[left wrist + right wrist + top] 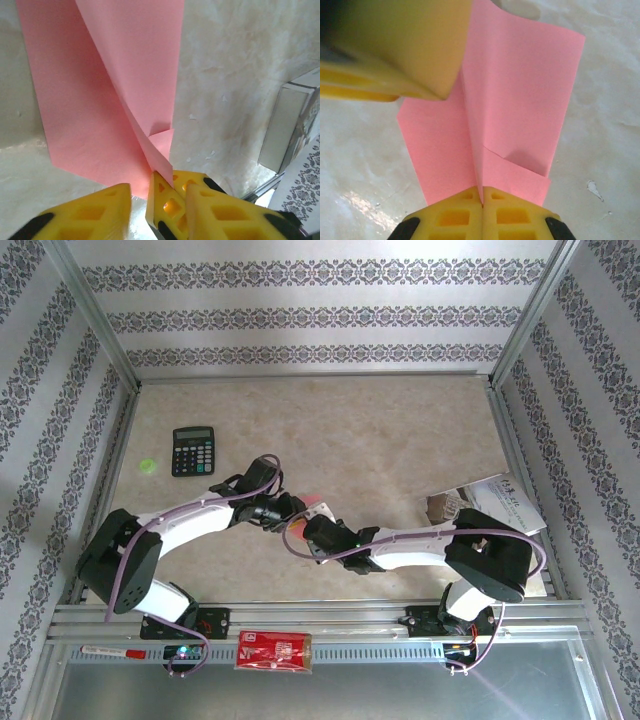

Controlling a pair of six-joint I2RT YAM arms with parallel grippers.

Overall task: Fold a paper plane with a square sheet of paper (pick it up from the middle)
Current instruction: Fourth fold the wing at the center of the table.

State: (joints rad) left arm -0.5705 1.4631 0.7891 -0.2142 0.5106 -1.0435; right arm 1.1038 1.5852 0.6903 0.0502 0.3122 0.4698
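Observation:
The pink-red square sheet of paper (520,90) is folded into a paper plane shape, with a raised centre ridge and a flat wing on each side. It lies low over the table (380,430) where the two arms meet (316,502). My right gripper (481,194) is shut on the near end of that ridge. From the left wrist its fingers (167,200) show pinching the ridge (150,145). My left gripper (159,196) stands open just beside that grip, one finger on each side, holding nothing. One left finger (400,45) hangs over the paper's left wing.
A black calculator (193,450) and a green dot (148,466) sit at the left. A white printed leaflet and a small box (495,505) lie at the right. On the front rail are a red printed packet (273,650) and a pen (110,651).

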